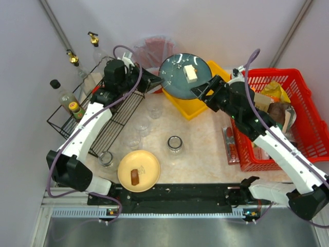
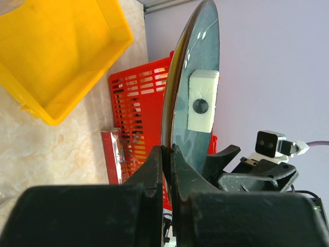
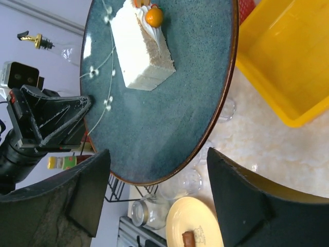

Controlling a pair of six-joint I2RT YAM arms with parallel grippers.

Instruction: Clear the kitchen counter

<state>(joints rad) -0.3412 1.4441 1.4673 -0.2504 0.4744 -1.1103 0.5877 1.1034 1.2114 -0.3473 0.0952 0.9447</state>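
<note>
Partly beneath the plate (image 1: 177,78), a yellow tray (image 1: 193,107) (glasses (image 1: 154,110) beside) occupies the counter (image 1: 205,140).

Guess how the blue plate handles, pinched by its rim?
Probably rigid glazed ceramic: the blue plate won't flex. Held at one rim spot by the left gripper, it's likely heavy enough to pivot. The glossy face looks slippery, so the cake slice could slide or topple if tilted.
</note>
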